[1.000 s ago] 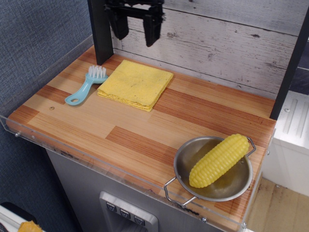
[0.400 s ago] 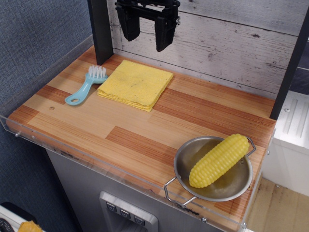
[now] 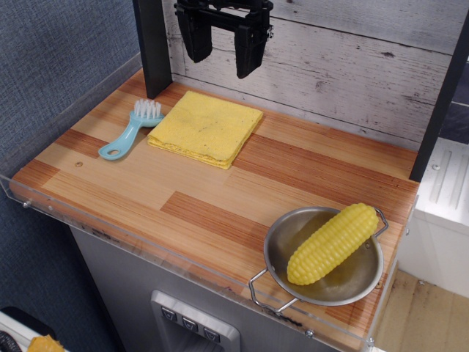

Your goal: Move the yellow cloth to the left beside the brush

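The yellow cloth (image 3: 206,127) lies flat and folded on the wooden counter at the back left. Its left edge sits right beside the white bristles of the light-blue brush (image 3: 132,130), which lies to the cloth's left with its handle pointing toward the front left. My gripper (image 3: 223,59) hangs in the air above the cloth's far edge, in front of the white plank wall. Its two black fingers are spread apart and hold nothing.
A steel pan (image 3: 324,257) with a yellow corn cob (image 3: 333,243) in it stands at the front right corner. A black post (image 3: 152,45) rises behind the brush. A clear acrylic rim (image 3: 88,220) runs along the counter's left and front edges.
The gripper has moved a little to the right and slightly up from a second ago, then held still. The cloth, brush and pan have not moved.
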### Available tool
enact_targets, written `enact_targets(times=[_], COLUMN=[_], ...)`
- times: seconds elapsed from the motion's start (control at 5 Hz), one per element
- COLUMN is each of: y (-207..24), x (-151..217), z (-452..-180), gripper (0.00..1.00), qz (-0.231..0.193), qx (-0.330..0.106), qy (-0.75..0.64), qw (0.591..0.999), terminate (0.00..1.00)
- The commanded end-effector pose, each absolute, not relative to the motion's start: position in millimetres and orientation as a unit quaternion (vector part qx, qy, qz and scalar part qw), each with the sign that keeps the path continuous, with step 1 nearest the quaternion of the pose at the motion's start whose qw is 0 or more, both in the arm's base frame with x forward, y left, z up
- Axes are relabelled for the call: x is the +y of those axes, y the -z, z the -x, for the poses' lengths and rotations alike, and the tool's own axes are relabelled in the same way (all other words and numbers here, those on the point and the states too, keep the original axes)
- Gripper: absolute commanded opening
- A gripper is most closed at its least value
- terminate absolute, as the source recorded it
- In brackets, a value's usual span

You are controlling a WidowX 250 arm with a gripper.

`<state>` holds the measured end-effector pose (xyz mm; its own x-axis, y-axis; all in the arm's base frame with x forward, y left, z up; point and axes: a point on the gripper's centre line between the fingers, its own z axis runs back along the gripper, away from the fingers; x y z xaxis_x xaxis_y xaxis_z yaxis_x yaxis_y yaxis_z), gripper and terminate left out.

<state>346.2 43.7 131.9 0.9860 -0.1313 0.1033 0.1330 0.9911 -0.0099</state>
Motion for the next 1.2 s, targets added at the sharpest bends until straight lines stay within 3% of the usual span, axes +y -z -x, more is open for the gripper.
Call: enact_targets(times=[0.0, 0.8, 1.0], y=[-159.3, -159.3, -159.3], x=[44.4, 44.4, 44.4], z=[-348.0, -348.0, -348.0], gripper=[1.0, 1.0, 1.0], qz=[0.002, 0.002, 0.002], qx=[-0.088, -0.088, -0.088], qy=[0.068, 0.068, 0.068], qw=[0.994, 0.994, 0.994], terminate=[0.0, 0.0, 1.0])
